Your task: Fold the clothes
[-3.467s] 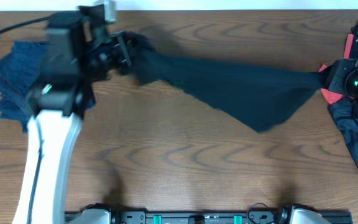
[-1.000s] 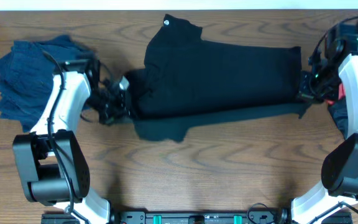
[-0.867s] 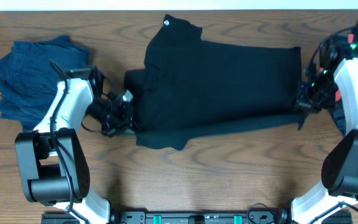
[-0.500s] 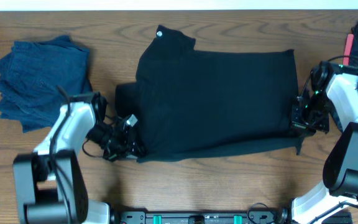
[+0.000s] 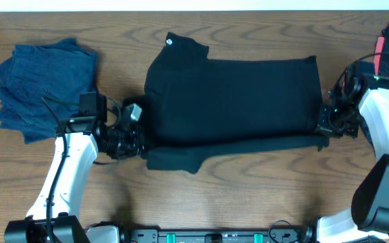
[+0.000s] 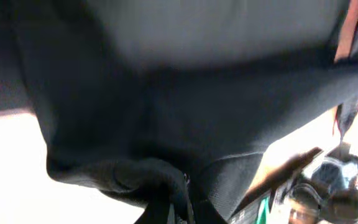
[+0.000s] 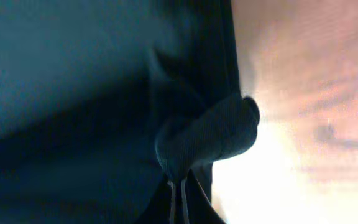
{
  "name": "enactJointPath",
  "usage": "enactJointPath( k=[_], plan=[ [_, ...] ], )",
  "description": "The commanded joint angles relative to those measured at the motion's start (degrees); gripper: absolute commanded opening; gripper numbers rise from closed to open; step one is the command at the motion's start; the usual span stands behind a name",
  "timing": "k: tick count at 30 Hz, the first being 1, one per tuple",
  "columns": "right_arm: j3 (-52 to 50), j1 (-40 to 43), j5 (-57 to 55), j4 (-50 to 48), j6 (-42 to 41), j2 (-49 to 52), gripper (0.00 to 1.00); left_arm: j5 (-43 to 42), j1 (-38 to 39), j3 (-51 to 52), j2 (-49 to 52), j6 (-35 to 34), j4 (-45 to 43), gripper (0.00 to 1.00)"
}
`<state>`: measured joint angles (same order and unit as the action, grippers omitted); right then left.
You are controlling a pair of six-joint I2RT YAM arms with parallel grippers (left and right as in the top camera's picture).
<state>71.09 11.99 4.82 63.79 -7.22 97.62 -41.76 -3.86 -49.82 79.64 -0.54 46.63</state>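
The whole table [image 5: 201, 196] is seen from straight above. The black cloth [image 5: 235, 94] is seen very close by both wrist cameras, one at each end. It is shared by all views.

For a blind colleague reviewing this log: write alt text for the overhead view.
A long black fabric garment lies partly folded across a brown wooden table, the left gripper pinching its left end and the right gripper its right end. A crumpled navy blue cloth sits at far left.
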Motion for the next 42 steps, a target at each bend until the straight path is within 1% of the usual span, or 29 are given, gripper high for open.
enactJointPath(
  k=[1,5,9,15,19,24,28,31,33,34,35,36,38,40,42],
  plan=[
    [0.09,0.57,3.21,-2.91,-0.85,-0.74,0.01,0.0,-0.09,-0.04,-0.22,-8.7,-4.31,0.06],
    [0.09,0.31,4.48,-6.32,-0.85,-0.63,0.01,0.02,-0.09,-0.04,0.0,-12.39,-10.88,0.06],
    [0.09,0.31,4.46,-7.98,-0.85,-0.52,0.01,0.37,-0.09,-0.04,1.31,-14.64,-14.8,0.06],
    [0.07,0.31,4.48,-11.61,-0.85,-0.5,0.01,0.55,-0.09,-0.04,4.57,-14.82,-18.75,0.06],
    [0.07,0.31,4.48,-14.36,-0.85,-0.5,0.01,2.71,-0.07,-0.04,6.97,-14.82,-23.61,0.06],
    [0.07,0.31,4.48,-16.46,-0.87,-0.48,0.02,2.82,-0.07,-0.04,8.74,-14.82,-29.33,0.06],
    [0.04,0.17,4.48,-17.16,-0.87,-0.48,0.03,2.89,-0.07,-0.04,9.77,-14.82,-30.97,0.06],
    [0.04,-0.44,4.48,-18.08,-0.87,-0.48,0.07,3.89,-0.07,-0.04,10.49,-14.82,-31.41,0.06],
    [0.04,-0.92,4.48,-18.73,-0.87,-0.48,0.15,3.87,-0.07,-0.04,10.73,-14.82,-32.28,0.06],
    [0.04,-1.18,4.48,-19.08,-0.87,-0.48,0.21,3.89,-0.07,-0.04,10.73,-14.82,-32.81,0.08],
    [0.04,-1.44,4.46,-19.45,-0.87,-0.48,0.27,3.87,-0.07,-0.04,10.73,-14.82,-33.53,0.37],
    [0.04,-1.66,4.46,-19.74,-0.87,-0.48,0.31,3.87,-0.07,-0.04,10.73,-14.82,-33.99,0.57],
    [0.04,-2.08,4.46,-20.33,-0.87,-0.48,0.4,3.87,-0.07,-0.04,10.73,-14.82,-34.29,0.81],
    [0.04,-2.21,4.46,-20.37,-0.87,-0.48,0.4,3.85,-0.07,-0.04,10.73,-14.82,-33.59,0.86],
    [0.02,-2.23,4.44,-20.0,-0.87,-0.48,0.4,3.85,-0.07,-0.04,10.73,-14.8,-32.26,0.88]
  ],
)
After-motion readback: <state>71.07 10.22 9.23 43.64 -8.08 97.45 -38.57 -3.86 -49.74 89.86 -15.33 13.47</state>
